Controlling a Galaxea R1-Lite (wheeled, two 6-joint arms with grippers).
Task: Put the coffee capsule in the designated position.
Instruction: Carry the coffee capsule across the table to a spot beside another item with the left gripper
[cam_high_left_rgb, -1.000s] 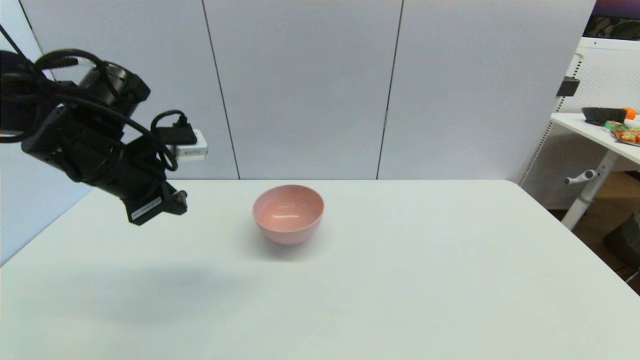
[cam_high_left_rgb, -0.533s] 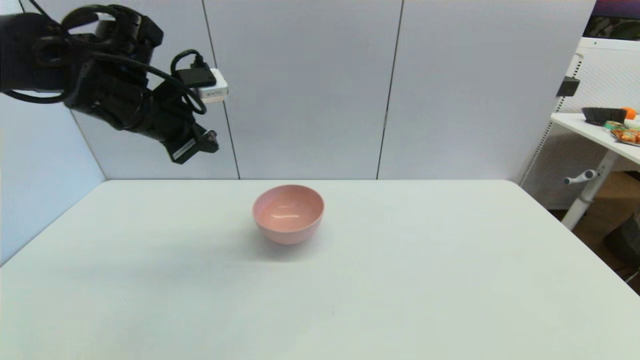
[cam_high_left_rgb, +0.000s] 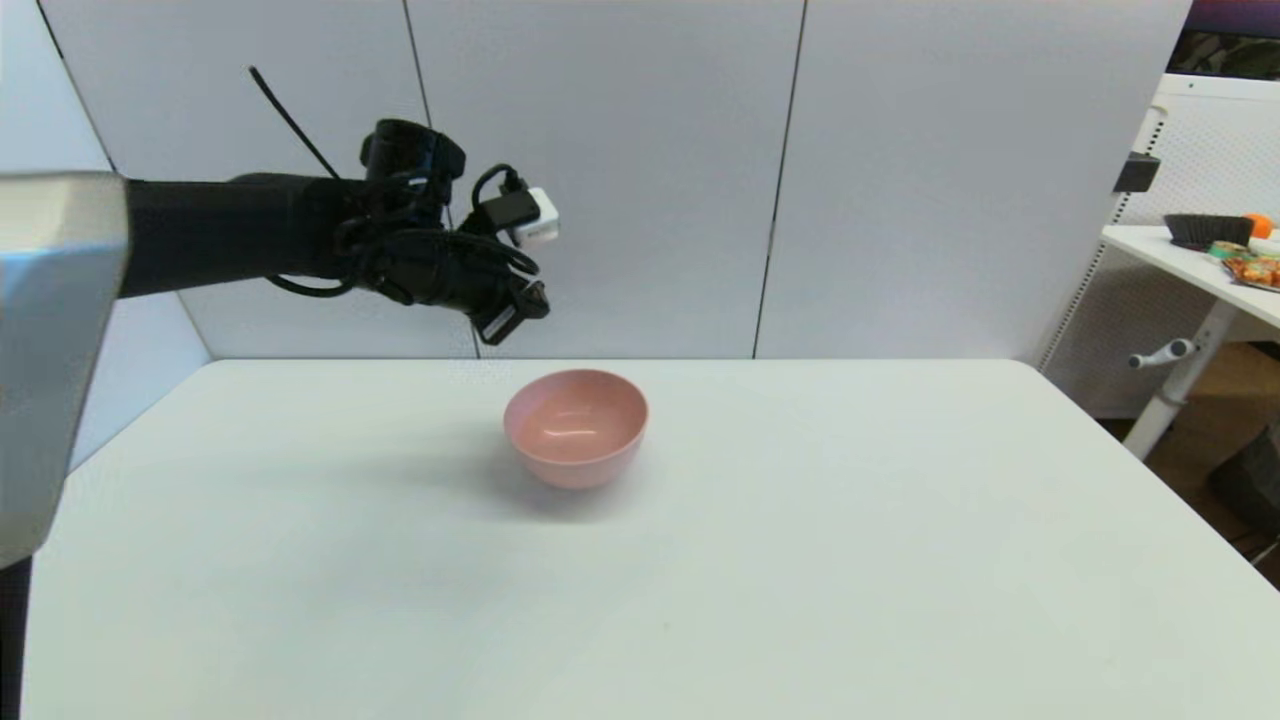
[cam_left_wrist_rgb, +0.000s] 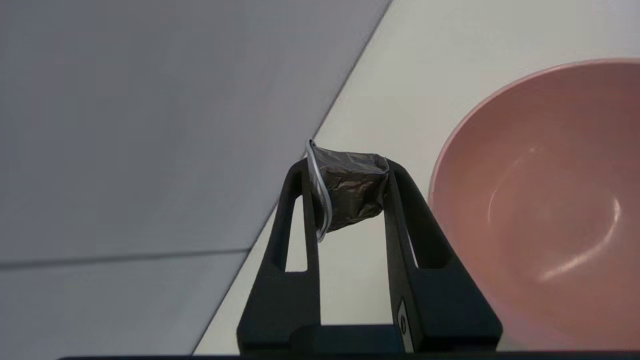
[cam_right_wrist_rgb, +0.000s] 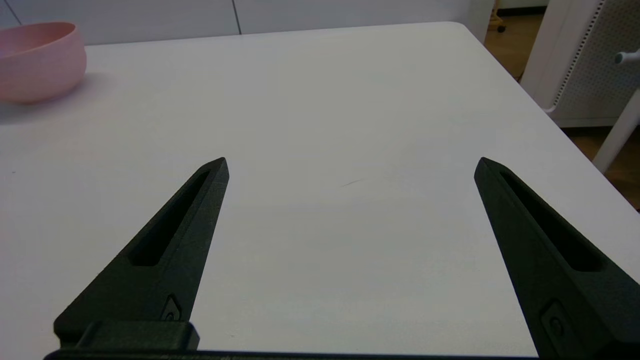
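The dark grey coffee capsule (cam_left_wrist_rgb: 348, 187) is pinched between the fingertips of my left gripper (cam_left_wrist_rgb: 345, 172), lying sideways with its rim against one finger. In the head view that left gripper (cam_high_left_rgb: 535, 300) hangs in the air above and slightly left of the pale pink bowl (cam_high_left_rgb: 576, 427), near its back rim; the capsule itself is too small to make out there. The bowl (cam_left_wrist_rgb: 540, 200) looks empty, its glossy inside bare. My right gripper (cam_right_wrist_rgb: 350, 165) is open low over the table, away from the bowl (cam_right_wrist_rgb: 37, 60).
The white table (cam_high_left_rgb: 800, 560) stretches wide around the bowl. Grey wall panels (cam_high_left_rgb: 620, 170) stand right behind the table's far edge. A side desk (cam_high_left_rgb: 1215, 270) with a dark tray and snacks stands off to the right.
My left arm has swung from the table's left side up and rightward, ending above the bowl's back-left rim. The bowl has not moved.
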